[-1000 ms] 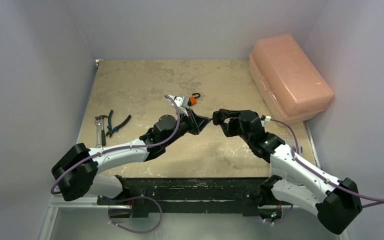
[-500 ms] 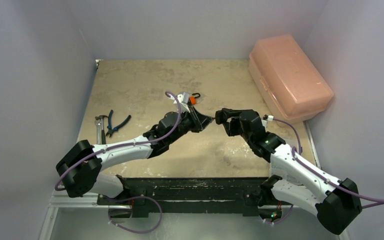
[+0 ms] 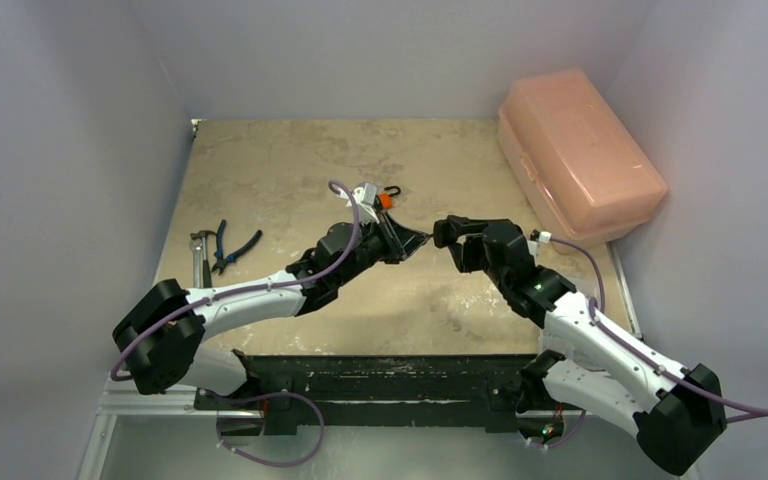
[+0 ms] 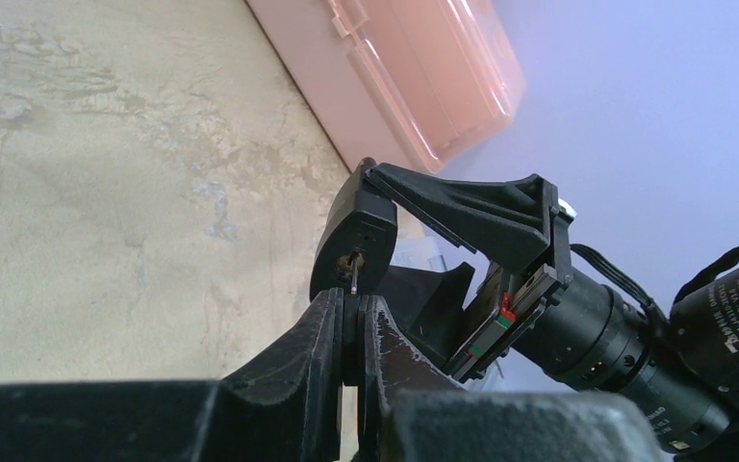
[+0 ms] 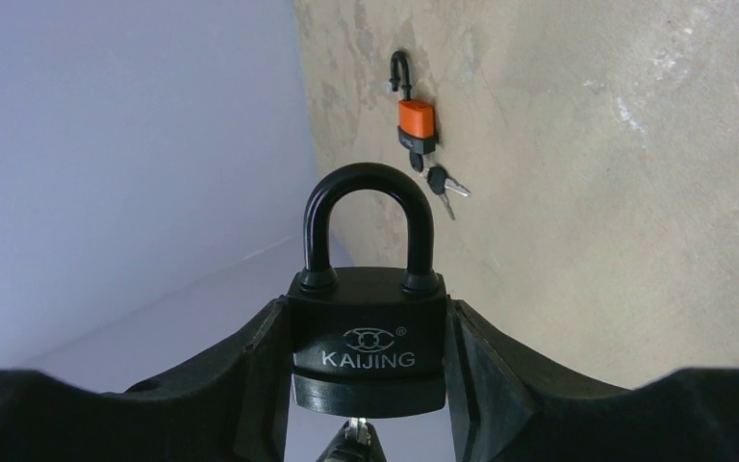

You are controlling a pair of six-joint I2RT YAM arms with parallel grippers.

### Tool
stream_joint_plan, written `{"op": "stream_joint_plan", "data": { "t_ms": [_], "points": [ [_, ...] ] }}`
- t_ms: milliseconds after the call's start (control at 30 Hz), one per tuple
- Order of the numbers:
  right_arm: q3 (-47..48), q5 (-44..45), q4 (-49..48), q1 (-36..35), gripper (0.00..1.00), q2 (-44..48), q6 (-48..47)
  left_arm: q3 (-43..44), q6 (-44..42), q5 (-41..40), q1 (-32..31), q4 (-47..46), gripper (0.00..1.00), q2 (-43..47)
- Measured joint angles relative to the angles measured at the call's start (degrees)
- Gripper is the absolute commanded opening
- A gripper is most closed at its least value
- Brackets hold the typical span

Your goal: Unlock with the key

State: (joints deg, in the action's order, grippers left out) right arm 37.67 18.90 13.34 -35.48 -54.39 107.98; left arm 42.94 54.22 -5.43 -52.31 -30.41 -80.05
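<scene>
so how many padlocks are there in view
2: a black padlock held in the right gripper, the left gripper's key at its keyhole; an orange padlock lying on the table beyond. None obviously hidden.

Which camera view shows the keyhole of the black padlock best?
The left wrist view: the keyhole in the underside of the black padlock faces it, with the key at it. The right wrist view shows only the padlock's front and closed shackle. In the top view the keyhole is too small to see.
</scene>
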Motion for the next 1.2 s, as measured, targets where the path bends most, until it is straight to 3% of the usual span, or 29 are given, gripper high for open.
{"op": "stream_joint_plan", "data": {
  "t_ms": [433, 667, 900, 1200],
  "points": [
    [-2.0, -0.8, -5.0, 0.1, 0.00, 2.4, -2.7, -0.6, 6.9, 3.1, 1.3, -0.7, 0.00, 1.2],
    [0.2, -6.1, -3.4, 0.3, 0.00, 0.7, -3.0, 0.9, -12.6, 2.0, 0.2, 6.4, 0.00, 6.0],
    [4.1, -9.9, -2.2, 0.3, 0.00, -1.7, -3.7, 2.0, -24.0, -0.6, -1.1, 10.7, 0.00, 10.0],
    [4.3, -11.1, -4.8, 0.1, 0.00, -1.2, -5.6, 5.1, -14.2, -4.1, -1.7, 18.8, 0.00, 12.7]
  ]
}}
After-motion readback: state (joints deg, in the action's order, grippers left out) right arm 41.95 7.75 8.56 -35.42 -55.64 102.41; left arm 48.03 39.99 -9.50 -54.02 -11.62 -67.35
